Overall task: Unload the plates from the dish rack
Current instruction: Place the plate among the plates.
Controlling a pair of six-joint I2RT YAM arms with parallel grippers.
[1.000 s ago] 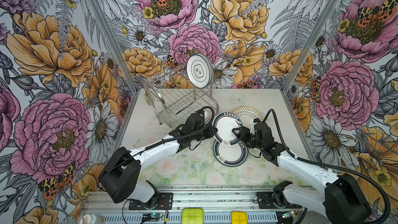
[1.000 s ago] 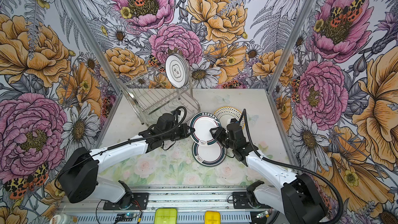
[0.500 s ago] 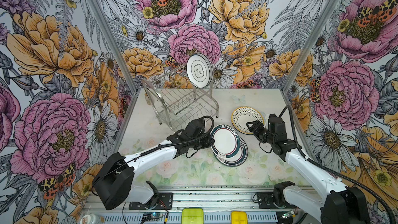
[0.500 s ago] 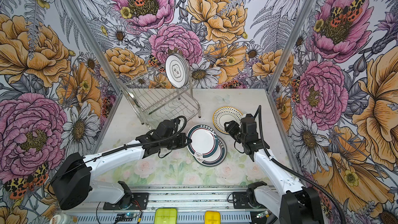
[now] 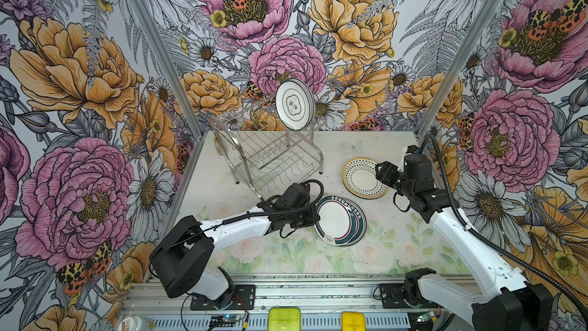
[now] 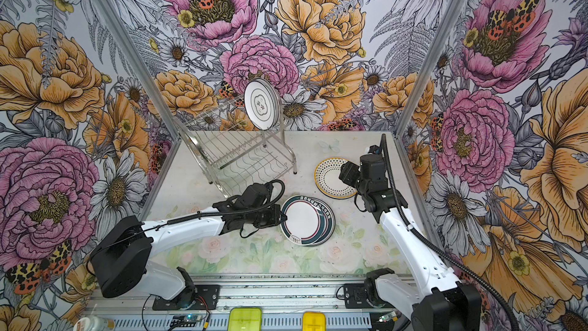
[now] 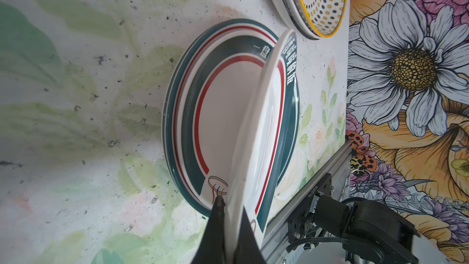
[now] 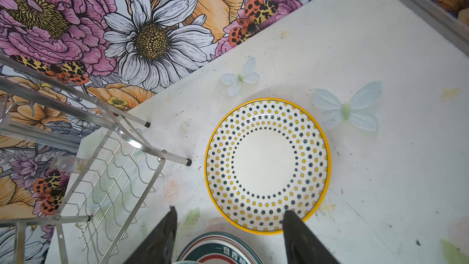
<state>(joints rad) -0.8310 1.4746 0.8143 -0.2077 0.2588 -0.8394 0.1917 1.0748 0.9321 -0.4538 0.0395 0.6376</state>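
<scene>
The steel dish rack (image 5: 273, 154) (image 6: 245, 157) stands at the back left. One white plate (image 5: 295, 108) (image 6: 262, 104) stands upright on its top tier. My left gripper (image 5: 316, 218) (image 6: 284, 217) (image 7: 231, 206) is shut on the rim of a teal-and-red banded plate (image 5: 334, 222) (image 7: 256, 128). That plate is tilted over a stack of like plates (image 5: 359, 229) (image 7: 220, 107) on the table. My right gripper (image 5: 379, 169) (image 8: 230, 210) hovers open and empty at the near edge of the yellow dotted plate (image 5: 362, 178) (image 8: 266, 166).
The dotted plate lies on top of other plates (image 7: 286, 8) right of the table's middle. The rack's foot (image 8: 188, 162) stands close to its left. The booth's floral walls close in the table (image 5: 286, 256) on three sides. A metal rail (image 5: 286, 291) runs along the front.
My left gripper has carried the banded plate down and forward over the stack. My right gripper has drawn away from it to the back right, over the dotted plate, and opened wider.
</scene>
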